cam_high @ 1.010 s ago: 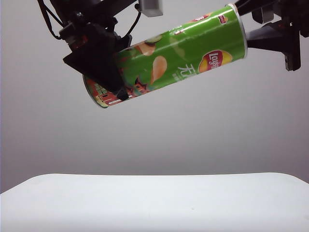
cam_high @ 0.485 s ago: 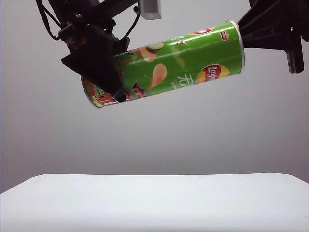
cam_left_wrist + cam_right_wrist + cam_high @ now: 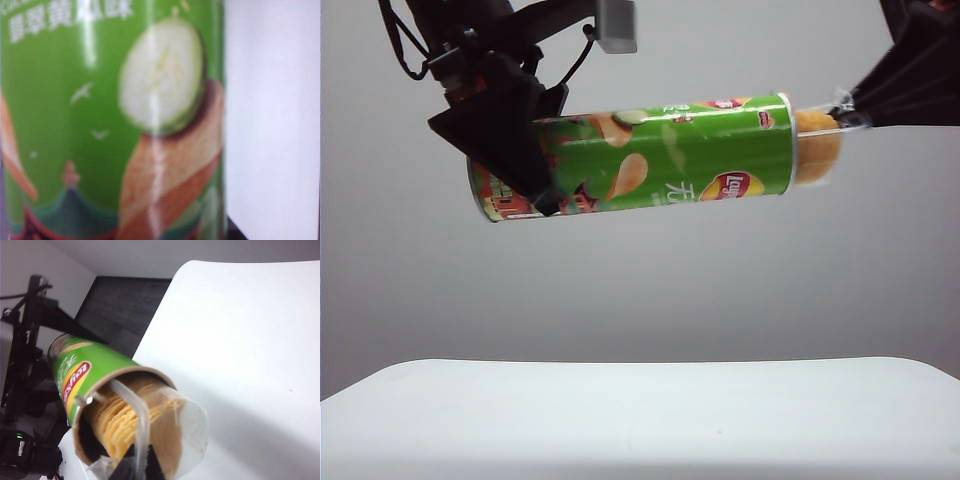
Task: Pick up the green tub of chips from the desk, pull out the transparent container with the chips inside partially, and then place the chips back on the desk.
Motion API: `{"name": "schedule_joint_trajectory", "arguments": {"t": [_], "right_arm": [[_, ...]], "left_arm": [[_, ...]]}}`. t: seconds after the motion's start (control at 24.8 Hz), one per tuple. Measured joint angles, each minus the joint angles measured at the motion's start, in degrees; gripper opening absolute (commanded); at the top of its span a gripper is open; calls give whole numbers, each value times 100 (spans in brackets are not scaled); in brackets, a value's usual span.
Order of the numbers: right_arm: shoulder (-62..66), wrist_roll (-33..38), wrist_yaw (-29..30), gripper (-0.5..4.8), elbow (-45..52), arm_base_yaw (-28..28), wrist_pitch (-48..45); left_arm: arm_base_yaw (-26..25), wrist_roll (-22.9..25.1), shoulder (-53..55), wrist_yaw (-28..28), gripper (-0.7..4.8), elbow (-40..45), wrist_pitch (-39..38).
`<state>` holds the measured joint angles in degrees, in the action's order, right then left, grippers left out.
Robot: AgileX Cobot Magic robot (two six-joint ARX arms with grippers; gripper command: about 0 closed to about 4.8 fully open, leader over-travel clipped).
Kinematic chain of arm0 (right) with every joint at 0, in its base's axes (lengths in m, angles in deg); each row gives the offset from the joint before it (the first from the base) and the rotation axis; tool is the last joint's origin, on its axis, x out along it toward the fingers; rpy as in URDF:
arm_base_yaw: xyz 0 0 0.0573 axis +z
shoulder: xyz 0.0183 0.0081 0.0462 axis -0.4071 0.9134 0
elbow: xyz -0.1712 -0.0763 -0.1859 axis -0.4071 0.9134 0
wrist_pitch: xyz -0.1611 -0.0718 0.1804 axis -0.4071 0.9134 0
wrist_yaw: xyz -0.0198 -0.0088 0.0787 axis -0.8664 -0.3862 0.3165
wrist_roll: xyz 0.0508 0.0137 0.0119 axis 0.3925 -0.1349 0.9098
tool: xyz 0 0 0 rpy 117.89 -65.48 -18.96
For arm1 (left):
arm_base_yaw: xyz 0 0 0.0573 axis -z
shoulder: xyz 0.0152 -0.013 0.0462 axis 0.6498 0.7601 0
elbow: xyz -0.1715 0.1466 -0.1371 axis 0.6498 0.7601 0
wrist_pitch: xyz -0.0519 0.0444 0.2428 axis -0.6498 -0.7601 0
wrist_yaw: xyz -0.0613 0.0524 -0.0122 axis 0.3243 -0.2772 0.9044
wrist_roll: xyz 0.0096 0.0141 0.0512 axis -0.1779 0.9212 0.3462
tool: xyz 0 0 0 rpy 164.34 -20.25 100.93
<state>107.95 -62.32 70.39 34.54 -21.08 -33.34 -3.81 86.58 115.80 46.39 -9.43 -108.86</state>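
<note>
With the left claw (image 3: 535, 165) clamped around the green tub of chips (image 3: 650, 160) high above the worktop (image 3: 640, 420) and the right claw (image 3: 137, 467) pinched on the transparent container (image 3: 187, 432), draw it straight along the tub axis, slowly, only partway, chips (image 3: 117, 422) staying stacked.

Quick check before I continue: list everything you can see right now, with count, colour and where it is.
green tub of chips: one, bright green with a red-yellow logo, held nearly level in the air above the desk.
transparent container: one, clear, sticking partly out of the tub's open end.
chips: one stack, golden yellow, inside the clear container.
desk: one, white, below the tub, nothing resting on it.
left gripper: one, black, clamped around the tub near its artwork end.
right gripper: one, black, shut on the container's end, at the tub's open end.
</note>
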Motion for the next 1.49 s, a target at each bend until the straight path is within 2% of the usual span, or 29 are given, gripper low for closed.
{"name": "schedule_joint_trajectory", "arguments": {"t": [0.28,0.36,0.52,0.57,0.61,0.65,0.69,0.73,1.01,1.25,1.37,1.49], "right_arm": [[-2,-55,76,-7,0,-101,59],[0,-144,72,-7,0,-116,92],[-2,-177,0,-3,0,-116,116],[-2,-225,-48,28,0,-116,149],[-2,-258,-61,84,0,-116,166],[-2,-280,-68,165,0,-116,166],[-4,-297,-111,226,0,-116,160],[-2,-297,-199,242,0,-118,140],[-7,-310,-286,244,-2,-162,61],[-105,-595,-332,244,-33,-275,133],[-498,-1410,-1209,264,-175,-120,787],[-916,-1950,-1937,264,-164,334,1034]], "left_arm": [[11,-11,-2,-20,328,0,-4],[11,-9,-2,-20,298,0,-4],[11,-11,-2,-17,298,0,-2],[11,-11,0,-28,298,0,-4],[11,-9,0,-37,299,0,-4],[2,-7,0,-37,299,0,-4],[-24,-4,0,-35,299,0,-7],[-37,24,-2,-28,299,0,-37],[-118,57,2,-20,300,17,-177],[-479,59,39,-35,300,17,-105],[-863,-11,173,-37,342,13,59],[-986,-109,531,138,346,11,199]]}}
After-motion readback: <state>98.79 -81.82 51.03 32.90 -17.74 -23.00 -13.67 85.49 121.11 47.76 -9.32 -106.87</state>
